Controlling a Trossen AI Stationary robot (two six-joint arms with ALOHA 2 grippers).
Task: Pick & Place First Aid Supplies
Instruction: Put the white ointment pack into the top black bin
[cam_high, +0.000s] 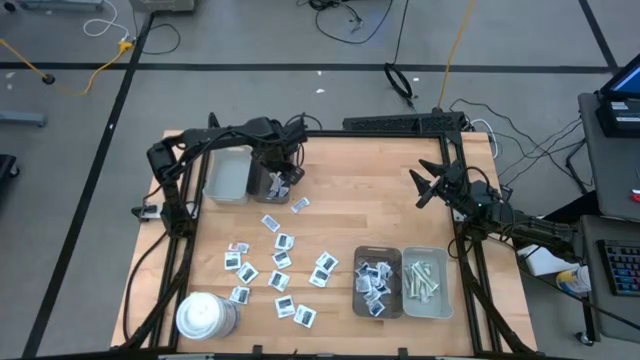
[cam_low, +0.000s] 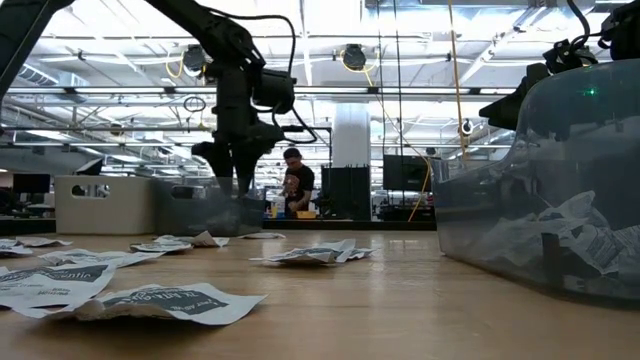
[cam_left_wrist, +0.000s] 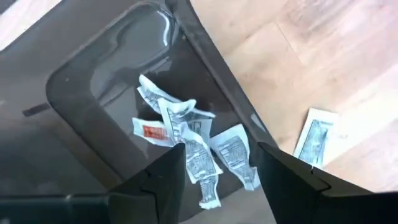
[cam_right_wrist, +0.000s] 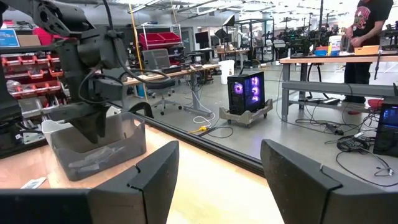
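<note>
The left gripper hangs over the dark tray at the far left part of the table. In the left wrist view its two fingers stand apart and nothing is between them. Directly under them, on the floor of this tray, lies a small heap of crumpled white packets with dark print; one of them has a red mark. Just beside the dark tray, on the side toward the table's left edge, stands a pale grey tray. One flat packet lies on the wood just outside the dark tray's wall.

Many more square packets are scattered on the wood in the left half of the table, between the two far trays and the near edge. A large white cylinder stands at the near left corner, close to these packets.

At the near right part of the table two other trays touch side by side. The brown tray contains a pile of packets, and the grey tray next to it contains pale narrow strips.

The right gripper waits above the far right part of the table, well apart from all the trays. Its fingers are spread wide and hold nothing.

In the low view a person stands far behind the table.
</note>
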